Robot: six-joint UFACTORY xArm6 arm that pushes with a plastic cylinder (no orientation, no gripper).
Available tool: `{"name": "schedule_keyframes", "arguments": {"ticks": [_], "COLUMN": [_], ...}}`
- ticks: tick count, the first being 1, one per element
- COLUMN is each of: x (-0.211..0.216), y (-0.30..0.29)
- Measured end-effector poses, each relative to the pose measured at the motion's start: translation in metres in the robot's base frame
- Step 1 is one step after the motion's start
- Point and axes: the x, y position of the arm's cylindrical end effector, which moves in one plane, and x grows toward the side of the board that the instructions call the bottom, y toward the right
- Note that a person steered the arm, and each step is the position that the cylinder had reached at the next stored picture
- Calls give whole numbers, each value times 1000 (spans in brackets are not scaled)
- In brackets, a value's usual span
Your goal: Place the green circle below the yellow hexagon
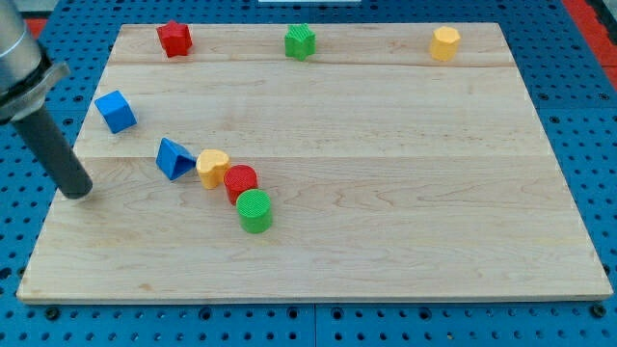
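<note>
The green circle [255, 210] lies left of the board's middle, at the lower end of a slanted row, touching a red circle [240, 180]. The yellow hexagon [445, 43] sits alone near the view's top right. My tip [77, 191] rests on the board near its left edge, well left of the green circle and left of the blue triangle [174, 158].
A yellow heart-like block [212, 168] sits between the blue triangle and the red circle. A blue cube [116, 111] is at the left, a red star [174, 39] at the top left, a green star [300, 41] at the top middle. The wooden board [405, 241] lies on a blue pegboard.
</note>
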Motion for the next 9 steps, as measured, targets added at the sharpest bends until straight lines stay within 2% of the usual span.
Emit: {"name": "schedule_keyframes", "arguments": {"ticks": [1,2,3,4,6,7,8,9], "x": [14,23,38,22,-22,12,2,-29], "y": [81,195,247,303,378,383,397,413]}}
